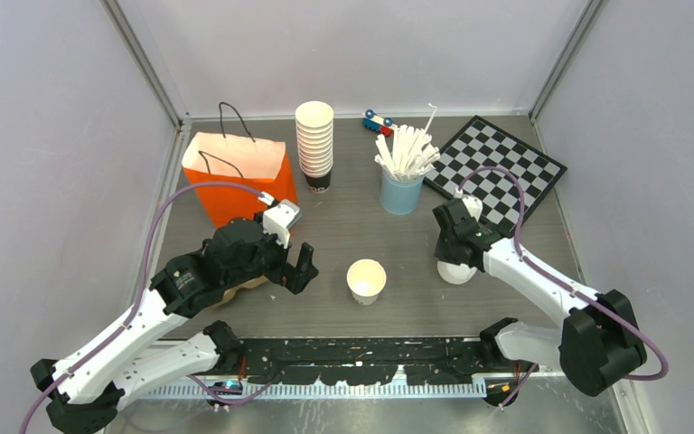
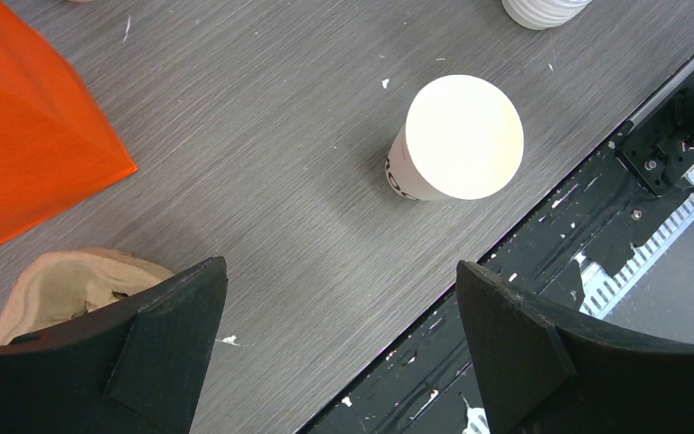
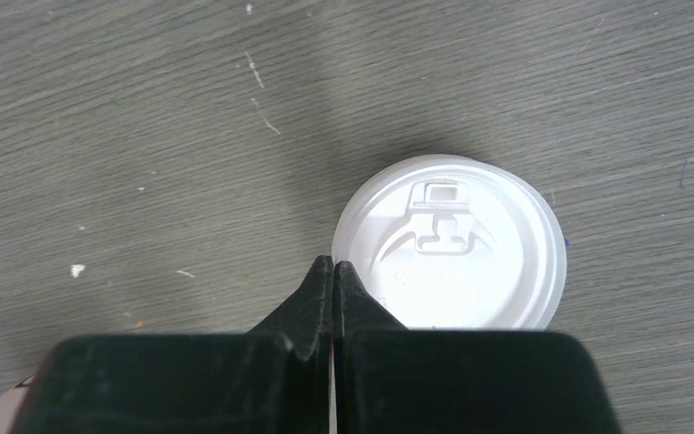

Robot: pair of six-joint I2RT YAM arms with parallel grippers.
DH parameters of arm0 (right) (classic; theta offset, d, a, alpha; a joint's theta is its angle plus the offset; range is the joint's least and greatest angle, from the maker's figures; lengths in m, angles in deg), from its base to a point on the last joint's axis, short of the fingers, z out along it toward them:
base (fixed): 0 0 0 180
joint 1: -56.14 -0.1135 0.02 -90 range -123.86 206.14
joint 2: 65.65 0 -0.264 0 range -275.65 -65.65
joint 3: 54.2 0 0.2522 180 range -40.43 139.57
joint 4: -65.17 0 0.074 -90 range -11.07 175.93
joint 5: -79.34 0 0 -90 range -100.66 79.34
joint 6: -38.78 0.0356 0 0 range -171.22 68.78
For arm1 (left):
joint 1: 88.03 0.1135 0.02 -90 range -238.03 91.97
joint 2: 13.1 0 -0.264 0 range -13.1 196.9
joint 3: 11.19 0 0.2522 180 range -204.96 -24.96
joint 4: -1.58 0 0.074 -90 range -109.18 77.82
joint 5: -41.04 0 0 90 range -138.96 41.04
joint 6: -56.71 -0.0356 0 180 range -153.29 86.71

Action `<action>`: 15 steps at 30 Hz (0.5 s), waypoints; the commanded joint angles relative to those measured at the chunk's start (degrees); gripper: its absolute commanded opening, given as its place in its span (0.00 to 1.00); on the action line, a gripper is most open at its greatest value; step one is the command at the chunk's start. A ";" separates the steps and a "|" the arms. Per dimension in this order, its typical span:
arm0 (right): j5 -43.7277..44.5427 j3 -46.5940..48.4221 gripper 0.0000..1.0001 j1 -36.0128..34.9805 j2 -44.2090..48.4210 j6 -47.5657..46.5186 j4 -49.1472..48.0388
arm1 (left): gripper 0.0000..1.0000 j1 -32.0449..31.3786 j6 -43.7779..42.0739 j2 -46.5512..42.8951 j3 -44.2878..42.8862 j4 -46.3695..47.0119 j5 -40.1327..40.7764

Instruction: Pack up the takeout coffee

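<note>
Stack of white lids: we see it lying on the desk (image 3: 145, 136), well right of the bag (image 1: 235, 176) and nearer the arms' bases.
Right tool (image 3: 334, 264): pinched fully together and holding nothing, with its tips at the lid's rim. We cannot tell if they touch.
Left tool (image 2: 339, 271): spread wide and empty, just in front of the bag, beside a tan tray (image 2: 63, 280).
Open cup (image 1: 366, 280): upright, right of the bag, closer to it than the stack of lids.
</note>
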 commanded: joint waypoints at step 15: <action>0.23 2.75 0.22 0.22 3.24 1.24 2.45 | 1.00 -0.12 -0.39 0.28 0.02 1.68 -1.23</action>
